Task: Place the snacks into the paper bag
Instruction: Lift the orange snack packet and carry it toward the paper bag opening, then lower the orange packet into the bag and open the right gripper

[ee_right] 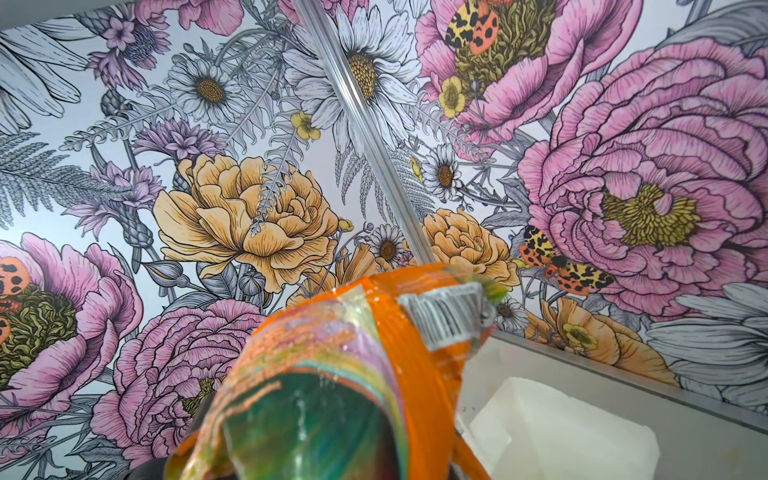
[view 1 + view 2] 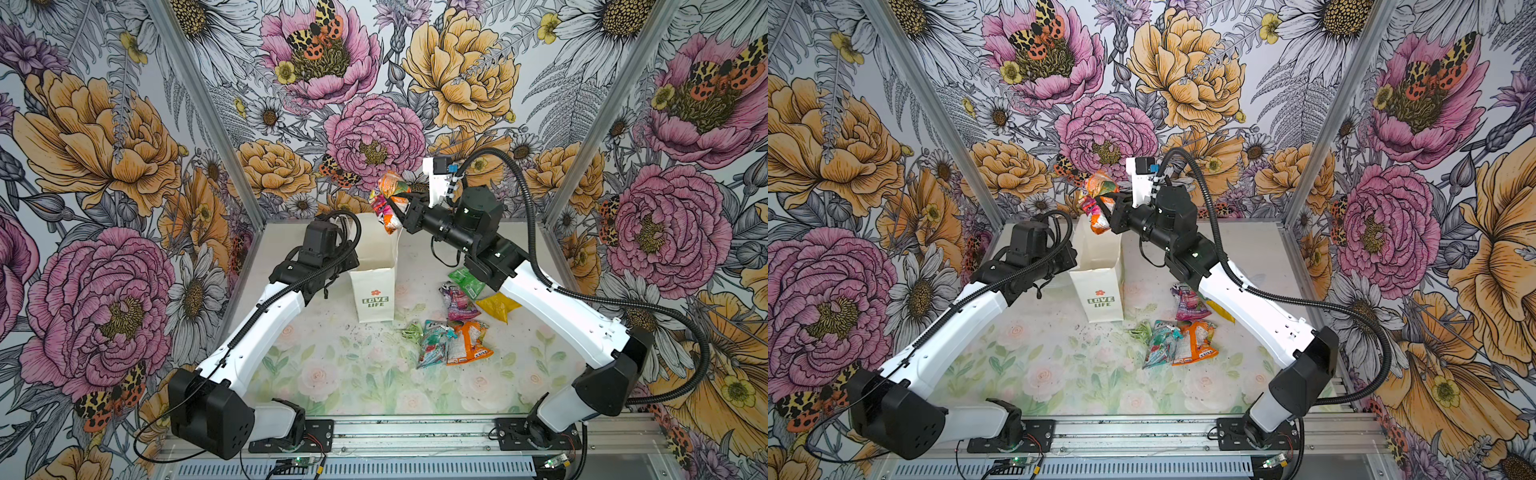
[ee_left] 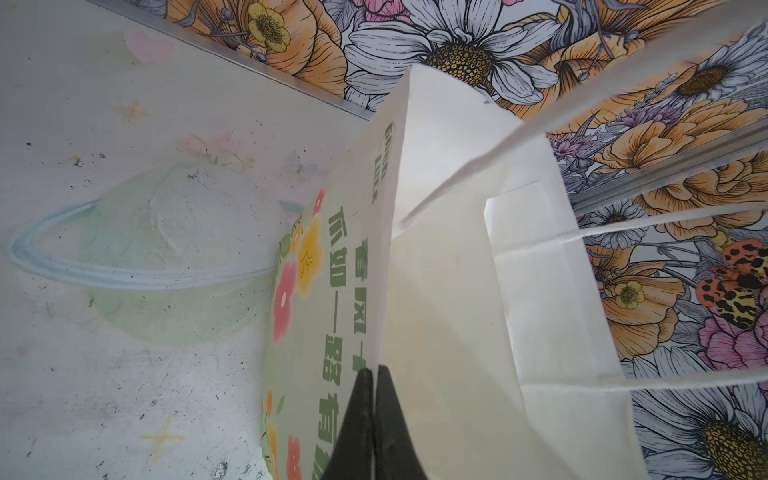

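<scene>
In both top views, the white paper bag (image 2: 372, 291) stood upright on the flower-print table (image 2: 324, 365). Its long axis was vertical, its mouth open upward, and its narrow side, printed with a red flower and "LOVE LIFE", faced the camera.

The left wrist view showed the left gripper (image 3: 375, 372) closed on the rim of the bag's wide face, one black finger (image 3: 357, 419) on the printed outside and the other inside. That face carried green characters and red and yellow blossoms.

Above the far end of the bag's mouth, the right gripper (image 2: 398, 205) was clamped on an orange-white packet (image 2: 388, 195). This crinkly pouch, with a clear window and a barcode, hung lengthwise with its lower end pointing down at the opening.

Right of the bag, six more snacks lay flat on the table. A green packet (image 2: 465, 282), a purple-pink packet (image 2: 457, 301) and a yellow packet (image 2: 496, 307) lay farther out. Nearer the bag's front corner were a small pale green packet (image 2: 412, 331), a teal packet (image 2: 434, 343) and a second orange-white packet (image 2: 469, 343). The last two lay side by side.
</scene>
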You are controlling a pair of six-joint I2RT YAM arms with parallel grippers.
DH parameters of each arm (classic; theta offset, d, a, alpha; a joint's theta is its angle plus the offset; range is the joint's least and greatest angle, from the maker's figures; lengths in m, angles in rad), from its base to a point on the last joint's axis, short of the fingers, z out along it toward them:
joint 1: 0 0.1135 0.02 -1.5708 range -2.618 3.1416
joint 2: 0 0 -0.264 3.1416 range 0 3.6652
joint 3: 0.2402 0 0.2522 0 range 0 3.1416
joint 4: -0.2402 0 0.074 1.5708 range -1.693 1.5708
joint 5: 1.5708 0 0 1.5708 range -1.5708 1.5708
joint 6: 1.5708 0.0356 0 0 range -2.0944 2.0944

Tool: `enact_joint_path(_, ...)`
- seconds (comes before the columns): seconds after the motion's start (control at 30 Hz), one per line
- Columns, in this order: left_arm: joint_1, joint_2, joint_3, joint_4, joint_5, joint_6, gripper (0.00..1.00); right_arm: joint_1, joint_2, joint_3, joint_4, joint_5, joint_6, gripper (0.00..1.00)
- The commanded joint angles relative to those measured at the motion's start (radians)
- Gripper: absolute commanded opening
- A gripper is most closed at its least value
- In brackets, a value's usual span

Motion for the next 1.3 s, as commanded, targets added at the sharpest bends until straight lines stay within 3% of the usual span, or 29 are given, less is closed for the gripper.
enact_joint_path(0.0,-0.008,-0.017,0.003,0.038,-0.022,-0.012,0.0,0.011,0.032,0.027,0.077,0.017,0.048,0.22)
enact_joint_path(0.27,-0.01,-0.017,0.001,0.04,-0.026,-0.011,0.0,0.028,0.084,0.014,0.066,0.027,0.06,0.21)
enact_joint_path(0.9,-0.014,-0.017,-0.007,0.046,-0.035,-0.021,0.0,0.059,0.117,-0.001,-0.125,0.191,0.056,0.21)
enact_joint_path(1.27,-0.028,-0.009,-0.016,0.081,-0.036,-0.04,0.0,0.064,0.132,0.022,-0.232,0.217,0.053,0.21)
